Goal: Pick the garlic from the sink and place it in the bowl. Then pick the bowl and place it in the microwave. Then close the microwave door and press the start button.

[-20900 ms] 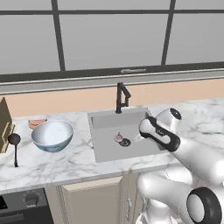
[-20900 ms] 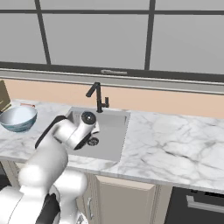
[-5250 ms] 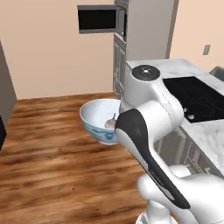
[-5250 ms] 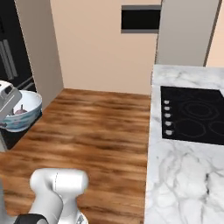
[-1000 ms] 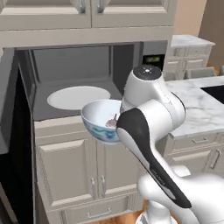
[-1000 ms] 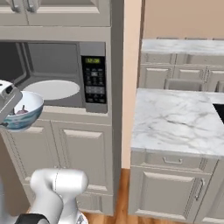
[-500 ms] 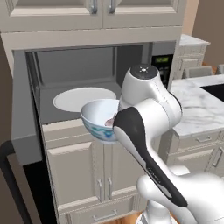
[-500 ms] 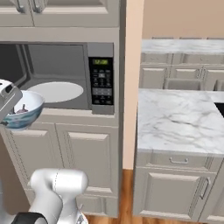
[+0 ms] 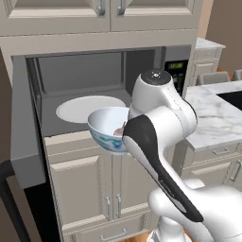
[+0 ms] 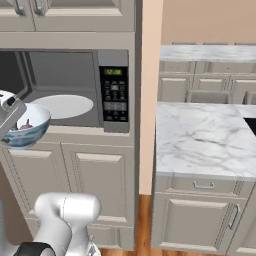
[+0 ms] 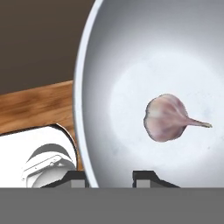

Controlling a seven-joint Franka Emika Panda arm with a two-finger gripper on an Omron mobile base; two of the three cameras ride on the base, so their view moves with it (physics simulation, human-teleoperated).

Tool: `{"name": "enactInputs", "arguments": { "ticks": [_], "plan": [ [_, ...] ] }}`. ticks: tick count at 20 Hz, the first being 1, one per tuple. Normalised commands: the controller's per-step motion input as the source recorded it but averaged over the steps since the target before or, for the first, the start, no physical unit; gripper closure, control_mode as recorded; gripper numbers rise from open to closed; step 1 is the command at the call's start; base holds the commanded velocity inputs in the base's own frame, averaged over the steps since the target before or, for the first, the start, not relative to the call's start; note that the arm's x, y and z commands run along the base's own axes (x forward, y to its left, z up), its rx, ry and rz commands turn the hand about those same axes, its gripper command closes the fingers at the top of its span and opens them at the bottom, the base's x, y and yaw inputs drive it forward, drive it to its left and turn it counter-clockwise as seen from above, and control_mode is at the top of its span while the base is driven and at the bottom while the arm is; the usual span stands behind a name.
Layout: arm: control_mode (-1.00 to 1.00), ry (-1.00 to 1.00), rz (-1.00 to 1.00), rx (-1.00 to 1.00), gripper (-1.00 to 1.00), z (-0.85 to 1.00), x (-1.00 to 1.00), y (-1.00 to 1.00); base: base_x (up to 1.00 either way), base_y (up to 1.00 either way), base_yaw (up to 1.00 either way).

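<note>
My gripper (image 11: 111,177) is shut on the rim of the bowl (image 11: 131,65), one tip inside and one outside. The garlic (image 11: 168,118), a pale pinkish bulb, lies in the bowl's white inside. In the left base view the bowl (image 9: 108,127), blue-green patterned outside, hangs just in front of the open microwave (image 9: 85,80), with the garlic (image 9: 119,131) in it and my arm covering the hand. The right base view shows the bowl (image 10: 25,127) at the left of the microwave (image 10: 60,75). The microwave door (image 9: 23,118) stands swung open at the left. The sink is out of view.
A flat white plate (image 9: 87,108) lies on the microwave floor behind the bowl. The black keypad panel (image 10: 115,92) with a green display is at the microwave's right. Cabinet doors (image 10: 80,180) are below, and a marble counter (image 10: 205,135) stands to the right.
The whole picture has hardly shifted: the microwave sits in nearly the same place. The bowl with the garlic stays in my grip.
</note>
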Motion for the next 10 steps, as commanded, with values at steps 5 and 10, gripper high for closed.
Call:
{"name": "enactInputs", "arguments": {
  "ticks": [5, 10],
  "plan": [
    [1.00, 0.00, 0.00, 0.00, 1.00, 0.00, 0.00, 0.00, 0.02, -0.03, 0.00],
    [-1.00, 0.00, 0.07, 0.00, 1.00, 0.00, 0.59, -0.01, 0.00, 0.00, 0.00]
  ]
}}
